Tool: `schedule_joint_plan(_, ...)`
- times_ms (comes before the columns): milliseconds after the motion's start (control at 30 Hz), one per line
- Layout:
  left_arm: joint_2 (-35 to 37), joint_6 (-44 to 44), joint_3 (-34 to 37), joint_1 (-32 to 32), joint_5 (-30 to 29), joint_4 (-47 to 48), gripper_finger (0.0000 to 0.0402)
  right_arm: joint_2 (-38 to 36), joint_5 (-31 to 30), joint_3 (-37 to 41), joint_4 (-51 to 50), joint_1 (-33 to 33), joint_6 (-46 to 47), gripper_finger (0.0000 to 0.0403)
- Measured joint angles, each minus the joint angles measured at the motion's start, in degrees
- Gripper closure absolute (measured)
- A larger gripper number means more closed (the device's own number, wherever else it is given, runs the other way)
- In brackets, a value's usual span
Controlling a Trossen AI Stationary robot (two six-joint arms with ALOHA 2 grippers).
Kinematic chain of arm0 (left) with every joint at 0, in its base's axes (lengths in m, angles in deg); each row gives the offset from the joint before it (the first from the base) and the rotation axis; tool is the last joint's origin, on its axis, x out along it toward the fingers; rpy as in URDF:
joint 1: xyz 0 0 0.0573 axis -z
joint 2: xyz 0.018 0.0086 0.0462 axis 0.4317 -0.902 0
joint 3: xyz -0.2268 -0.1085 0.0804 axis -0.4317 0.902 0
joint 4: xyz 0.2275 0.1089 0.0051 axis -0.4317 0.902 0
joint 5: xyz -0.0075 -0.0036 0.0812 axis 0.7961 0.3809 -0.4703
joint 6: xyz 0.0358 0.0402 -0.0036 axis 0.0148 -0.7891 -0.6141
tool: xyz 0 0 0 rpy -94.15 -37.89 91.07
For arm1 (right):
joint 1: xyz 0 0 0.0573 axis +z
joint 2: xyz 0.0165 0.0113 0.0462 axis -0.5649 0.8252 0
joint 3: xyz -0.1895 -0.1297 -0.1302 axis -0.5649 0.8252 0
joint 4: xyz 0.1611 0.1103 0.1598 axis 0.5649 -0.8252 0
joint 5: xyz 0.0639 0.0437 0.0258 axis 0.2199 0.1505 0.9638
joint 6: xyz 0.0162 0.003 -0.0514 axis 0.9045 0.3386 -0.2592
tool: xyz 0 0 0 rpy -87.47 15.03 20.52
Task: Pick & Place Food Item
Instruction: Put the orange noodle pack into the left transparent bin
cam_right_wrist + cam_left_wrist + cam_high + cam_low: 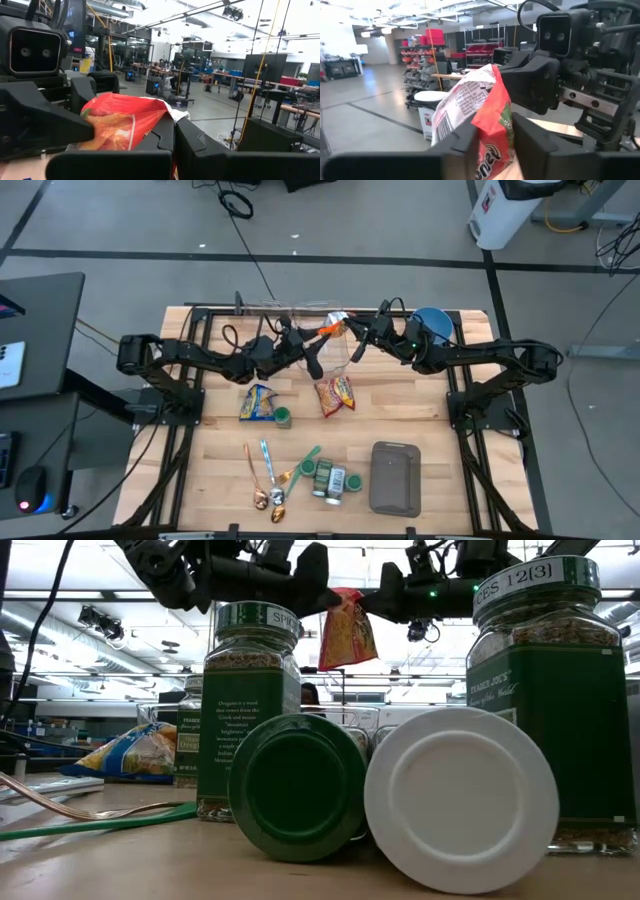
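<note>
1. Snack bag (487,125): lower part hidden behind the left gripper (490,137) fingers in left wrist view, brand print cut off at the bottom edge.
2. Right wrist view: only the lower part of the bag sits behind dark finger bodies, a large red part shows.
3. Low view: big spice jar (555,700) cropped at right edge, label only partly readable.
4. High view: small jars (330,478) too tiny to read.

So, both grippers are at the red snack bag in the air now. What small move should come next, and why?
Probably the right gripper should open and let go. Both grippers are at the red snack bag high above the table, and the left gripper is still closing its fingers around the bag, so a handover seems under way.
</note>
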Motion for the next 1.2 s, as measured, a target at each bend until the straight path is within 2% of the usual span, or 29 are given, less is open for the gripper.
schedule_joint_plan(133,0.0,-3.5,0.0,0.4,-1.2,0.0,0.0387,0.0,0.0,0.0,-0.3,0.0,0.0,0.0403)
schedule_joint_plan(467,0.0,-5.3,0.0,0.4,-1.3,1.1,0.0398,0.0,0.9,0.0,-0.5,0.0,-0.9,0.0392)
schedule_joint_plan(667,0.0,-5.6,0.0,0.5,-1.9,2.3,0.0399,0.0,1.3,0.0,-0.7,0.0,-1.1,0.0336)
schedule_joint_plan(1000,3.1,-7.9,0.0,1.1,-4.6,7.1,0.04,-3.1,2.7,0.0,-3.4,0.7,-1.1,0.0197)
schedule_joint_plan(1200,7.5,-8.1,0.0,1.1,-7.5,14.5,0.04,-8.4,3.8,0.0,-13.5,2.7,-1.4,0.0173)
